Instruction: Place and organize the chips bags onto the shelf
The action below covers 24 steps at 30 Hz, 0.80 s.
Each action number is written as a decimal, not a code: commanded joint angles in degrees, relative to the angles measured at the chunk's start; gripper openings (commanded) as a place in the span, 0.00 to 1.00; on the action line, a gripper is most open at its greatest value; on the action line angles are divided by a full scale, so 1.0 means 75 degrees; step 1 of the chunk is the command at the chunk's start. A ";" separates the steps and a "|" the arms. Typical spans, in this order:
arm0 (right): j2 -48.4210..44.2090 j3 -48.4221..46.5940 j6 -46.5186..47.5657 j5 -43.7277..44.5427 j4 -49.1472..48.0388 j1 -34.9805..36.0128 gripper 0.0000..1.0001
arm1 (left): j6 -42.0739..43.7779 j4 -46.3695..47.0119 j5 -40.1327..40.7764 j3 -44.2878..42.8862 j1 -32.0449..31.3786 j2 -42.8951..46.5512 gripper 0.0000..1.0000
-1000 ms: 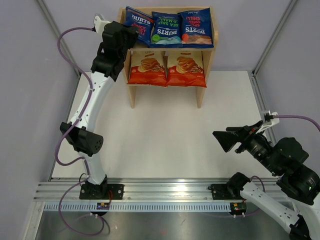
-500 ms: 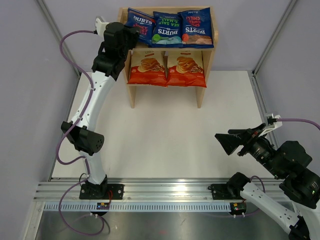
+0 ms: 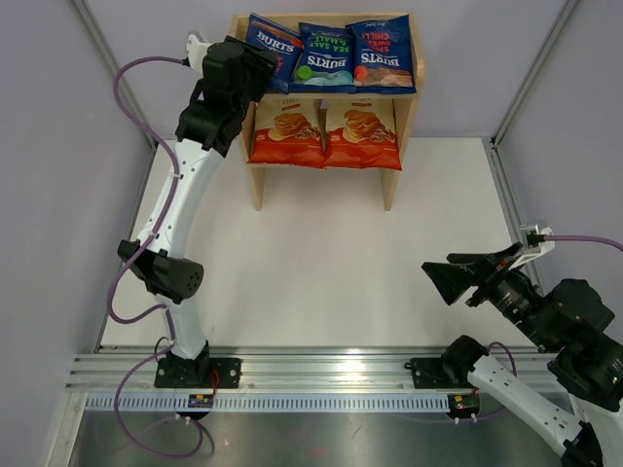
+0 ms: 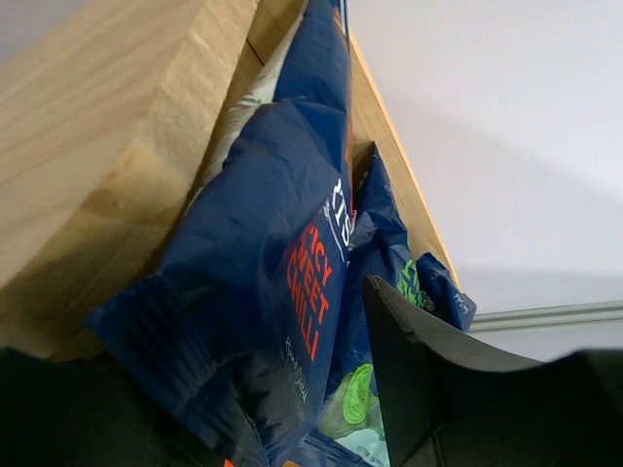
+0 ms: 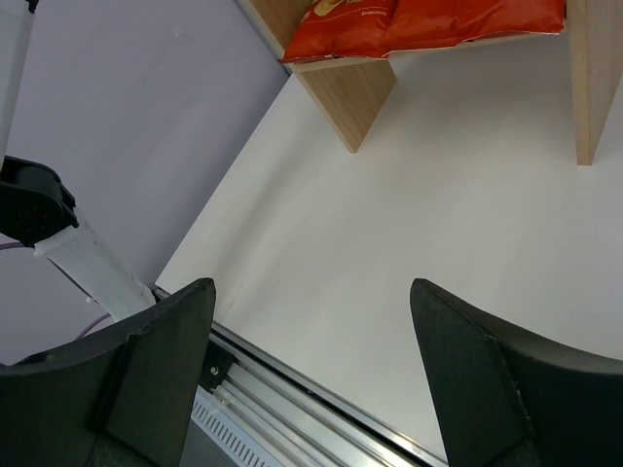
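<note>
The wooden shelf [image 3: 393, 180] stands at the back of the table. Three dark blue Burts bags lean on its top tier: a red-labelled one [image 3: 275, 39] at the left, the teal-green one [image 3: 324, 51] in the middle, and a red-labelled one [image 3: 384, 53] at the right. Two Cassava Chips bags [image 3: 288, 131] [image 3: 362, 133] stand on the lower tier. My left gripper [image 3: 259, 70] is open at the top tier's left end, its jaws either side of the left Burts bag [image 4: 263, 253], whose lower part lies between them. My right gripper [image 3: 451, 277] is open and empty above the table's near right.
The shelf's left side panel [image 4: 107, 126] is close against my left gripper. The right wrist view shows the shelf's legs [image 5: 350, 92], the white tabletop [image 5: 389, 224] and the aluminium rail [image 5: 292, 399] at the near edge. Frame posts stand at the back corners.
My left gripper has barely moved at the shelf's left end, and the left Burts bag now stands a little more upright. My right gripper has drifted slightly down and right.
</note>
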State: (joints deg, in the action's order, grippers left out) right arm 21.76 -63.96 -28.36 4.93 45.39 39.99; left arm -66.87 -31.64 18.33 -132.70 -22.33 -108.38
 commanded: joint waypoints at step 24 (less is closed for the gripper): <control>0.0649 -0.0131 0.0277 0.0630 0.0240 -0.0023 0.90 | 0.2223 -0.1278 0.0697 0.2025 0.0094 0.2695 0.99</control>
State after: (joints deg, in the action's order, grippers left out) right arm 23.57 -63.96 -28.05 5.74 45.71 39.99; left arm -55.57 -39.90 21.67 -119.85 -22.02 -92.68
